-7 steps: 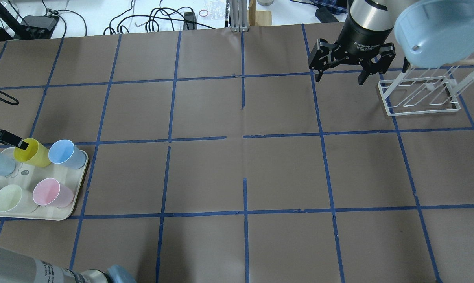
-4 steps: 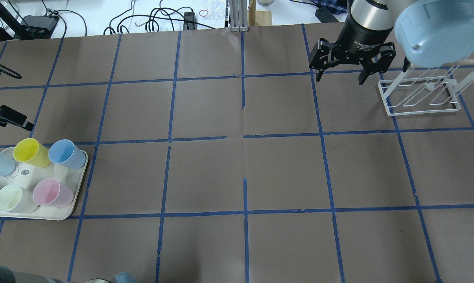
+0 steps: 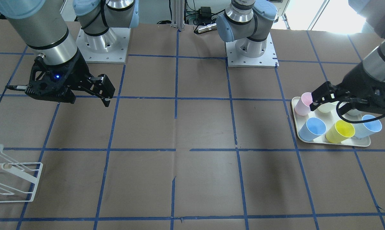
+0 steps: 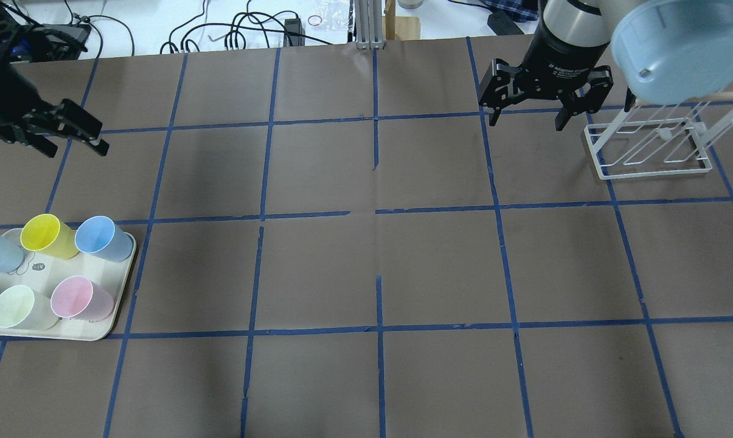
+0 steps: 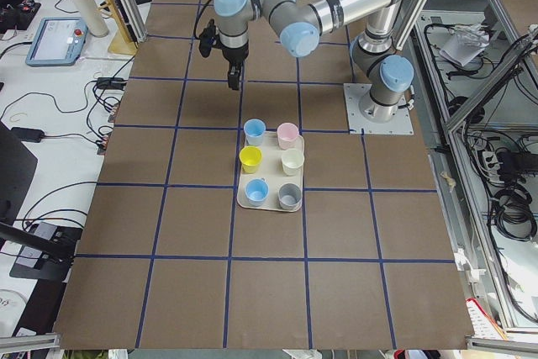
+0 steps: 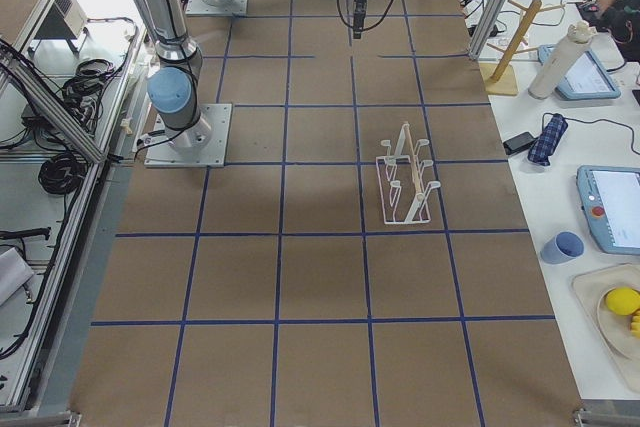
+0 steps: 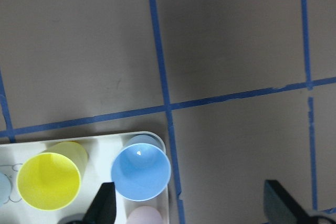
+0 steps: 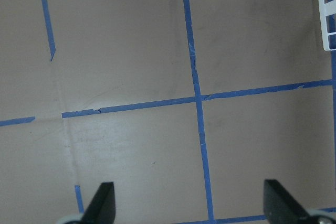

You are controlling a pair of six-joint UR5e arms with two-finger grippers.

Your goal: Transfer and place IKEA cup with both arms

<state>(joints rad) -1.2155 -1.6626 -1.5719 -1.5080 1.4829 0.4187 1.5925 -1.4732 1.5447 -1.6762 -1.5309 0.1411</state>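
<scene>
The bright yellow IKEA cup (image 4: 48, 236) stands upright on the cream tray (image 4: 92, 331) at the table's left, in its far row between two light-blue cups. It also shows in the front view (image 3: 340, 131), the left wrist view (image 7: 48, 181) and the left side view (image 5: 250, 157). My left gripper (image 4: 74, 148) is open and empty, raised above the table beyond the tray; its fingertips (image 7: 105, 205) frame the tray's corner from above. My right gripper (image 4: 526, 121) is open and empty, hanging above bare table at the far right, beside the rack.
The tray also holds two light-blue cups (image 4: 101, 237), a pink cup (image 4: 80, 297), a pale cream cup (image 4: 13, 307) and a grey one (image 5: 289, 194). A white wire rack (image 4: 646, 164) stands at the far right. Brown paper with blue tape lines covers the table.
My left gripper has left the yellow cup's rim, risen and moved toward the table's far side, empty. The cup stayed on the tray. The right arm has barely moved.
</scene>
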